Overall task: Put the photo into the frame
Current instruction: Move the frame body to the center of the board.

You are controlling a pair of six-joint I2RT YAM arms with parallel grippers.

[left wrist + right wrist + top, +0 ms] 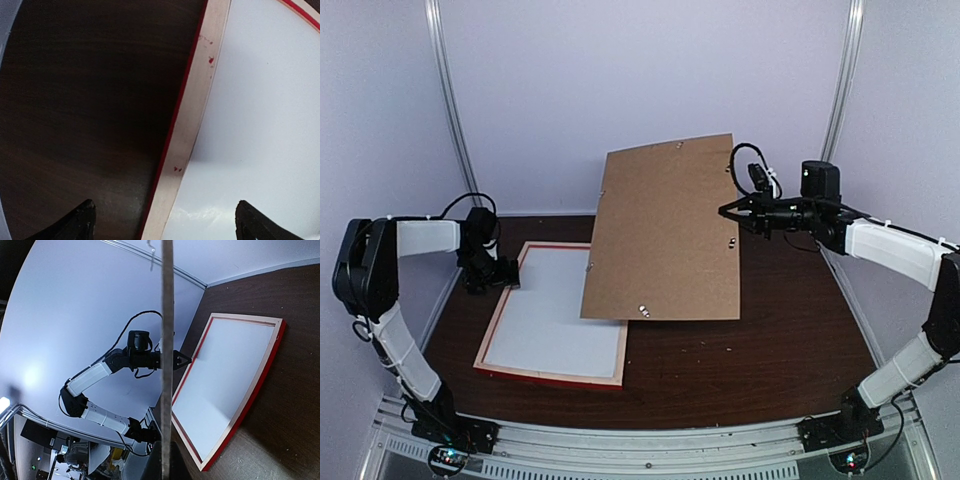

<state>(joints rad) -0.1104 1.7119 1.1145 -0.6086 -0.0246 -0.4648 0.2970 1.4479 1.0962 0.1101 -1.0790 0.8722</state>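
Observation:
The frame lies back-up on the table's left half, pale wood up with a red edge. A white sheet fills it; no printed photo face shows in any view. My left gripper is open at the frame's far left rail, and in the left wrist view its fingers straddle that rail. My right gripper is shut on the right edge of a brown backing board, held tilted above the frame's right side. The right wrist view shows the board edge-on above the frame.
The dark wooden table is bordered by white walls at the back and sides. Small metal tabs dot the backing board's edges. The board's low edge hangs over the frame's right rail. The left arm shows beyond the board.

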